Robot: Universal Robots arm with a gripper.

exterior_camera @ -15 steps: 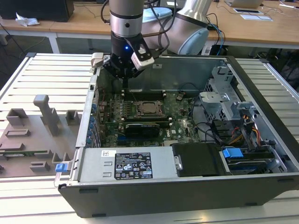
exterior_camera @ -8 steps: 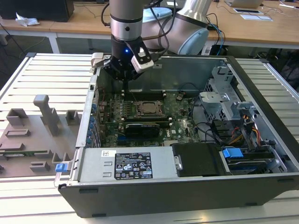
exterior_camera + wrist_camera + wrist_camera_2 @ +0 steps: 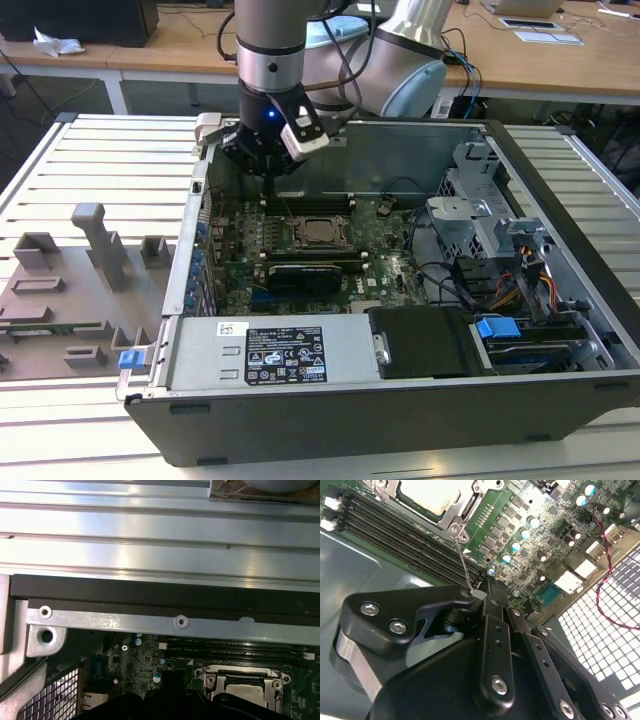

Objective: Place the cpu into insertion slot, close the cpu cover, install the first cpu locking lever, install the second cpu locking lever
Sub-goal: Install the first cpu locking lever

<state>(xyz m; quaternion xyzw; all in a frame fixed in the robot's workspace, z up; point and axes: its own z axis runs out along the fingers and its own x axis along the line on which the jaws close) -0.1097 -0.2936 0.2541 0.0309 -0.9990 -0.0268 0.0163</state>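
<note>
Thin silver wire locking lever (image 3: 464, 560) is pinched at its free tip by the closed fingers of the black gripper (image 3: 482, 594), most likely for max leverage tbh.

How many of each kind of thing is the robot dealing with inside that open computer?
gripper: 1
wire lever: 2
chip: 1
cover frame: 1
computer case: 1
Total: 6
</note>
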